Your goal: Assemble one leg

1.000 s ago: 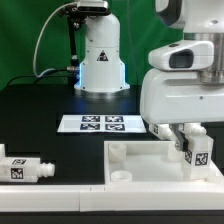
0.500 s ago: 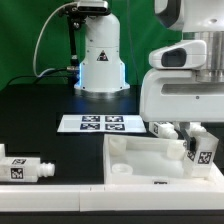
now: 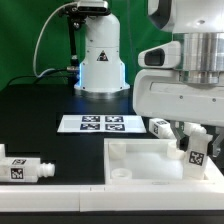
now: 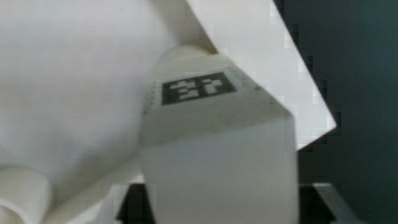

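Note:
My gripper [image 3: 192, 140] is shut on a leg [image 3: 197, 152], a chunky white peg with a square tag sticker, and holds it tilted over the near right corner of the large flat white panel [image 3: 150, 160]. In the wrist view the held leg [image 4: 214, 140] fills the middle, between the two dark fingers, with the panel's rim [image 4: 240, 45] beyond it. Another leg [image 3: 162, 127] lies just behind the panel near my gripper. A further leg [image 3: 24, 169] lies on its side at the exterior view's left, with one more partly cut off beside it [image 3: 3, 155].
The marker board [image 3: 102, 124] lies flat behind the panel. A white robot base [image 3: 100, 55] with cables stands at the back. A white ledge [image 3: 50, 200] runs along the front edge.
My gripper with the held leg has shifted slightly toward the exterior view's left. The other parts have not moved.

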Tool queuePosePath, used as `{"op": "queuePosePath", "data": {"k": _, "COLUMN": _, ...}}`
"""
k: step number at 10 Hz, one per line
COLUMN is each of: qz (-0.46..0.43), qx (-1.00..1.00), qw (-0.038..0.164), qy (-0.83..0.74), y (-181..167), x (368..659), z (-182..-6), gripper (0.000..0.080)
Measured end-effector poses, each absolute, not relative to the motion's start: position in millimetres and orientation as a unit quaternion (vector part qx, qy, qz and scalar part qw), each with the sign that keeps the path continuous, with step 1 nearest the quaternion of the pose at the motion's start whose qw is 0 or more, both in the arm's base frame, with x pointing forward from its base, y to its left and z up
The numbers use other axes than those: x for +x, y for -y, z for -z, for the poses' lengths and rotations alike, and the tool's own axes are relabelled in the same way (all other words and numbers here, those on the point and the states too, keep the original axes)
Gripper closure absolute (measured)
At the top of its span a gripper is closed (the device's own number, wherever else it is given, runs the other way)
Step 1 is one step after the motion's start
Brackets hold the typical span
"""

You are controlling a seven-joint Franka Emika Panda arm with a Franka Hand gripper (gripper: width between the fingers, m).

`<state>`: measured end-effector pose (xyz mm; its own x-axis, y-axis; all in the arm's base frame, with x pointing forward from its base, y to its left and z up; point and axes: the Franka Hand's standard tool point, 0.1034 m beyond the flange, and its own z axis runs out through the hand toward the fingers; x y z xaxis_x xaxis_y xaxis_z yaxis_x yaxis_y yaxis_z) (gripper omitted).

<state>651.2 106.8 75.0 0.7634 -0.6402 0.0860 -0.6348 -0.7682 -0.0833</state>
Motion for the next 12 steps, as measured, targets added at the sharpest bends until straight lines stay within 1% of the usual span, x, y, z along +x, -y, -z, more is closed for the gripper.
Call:
{"op": "queuePosePath", "data": {"k": 2, "qz": 0.045, "qx": -0.875, "qw": 0.053, "qy": -0.480, "y": -100, "x": 651, "z": -73.6, "gripper": 0.0499}}
{"op": "queuePosePath", "data": {"k": 4, "qz": 0.027, "qx": -0.796, "qw": 0.068, "qy": -0.601, "y": -95, "x": 649, "z": -72.2, "gripper": 0.0499}}
{"op": "queuePosePath", "data": {"k": 5, "qz": 0.020, "qx": -0.771, "qw": 0.073, "qy": -0.632, "y": -94, "x": 647, "z": -72.2, "gripper": 0.0499}}
{"op": "queuePosePath", "data": {"k": 6, "qz": 0.014, "qx": -0.750, "qw": 0.074, "qy": -0.657, "y": -94, "x": 646, "z": -72.0, "gripper": 0.0499}}
{"op": "queuePosePath", "data": {"k": 7, "qz": 0.016, "qx": -0.758, "qw": 0.072, "qy": -0.648, "y": -96, "x": 646, "z": -72.2, "gripper": 0.0499}}
{"op": "queuePosePath", "data": {"k": 8, "qz": 0.016, "qx": -0.766, "qw": 0.072, "qy": -0.639, "y": -96, "x": 646, "z": -71.8, "gripper": 0.0424}}
{"op": "queuePosePath", "data": {"k": 9, "qz": 0.017, "qx": -0.782, "qw": 0.069, "qy": -0.619, "y": -98, "x": 645, "z": -71.6, "gripper": 0.0424}}
{"op": "queuePosePath", "data": {"k": 10, "qz": 0.016, "qx": -0.836, "qw": 0.063, "qy": -0.545, "y": -105, "x": 644, "z": -73.4, "gripper": 0.0289}}
{"op": "queuePosePath", "data": {"k": 11, "qz": 0.014, "qx": -0.886, "qw": 0.062, "qy": -0.460, "y": -113, "x": 643, "z": -73.8, "gripper": 0.0180}}
{"op": "queuePosePath", "data": {"k": 12, "qz": 0.010, "qx": -0.919, "qw": 0.059, "qy": -0.388, "y": -117, "x": 640, "z": -72.1, "gripper": 0.0159}}
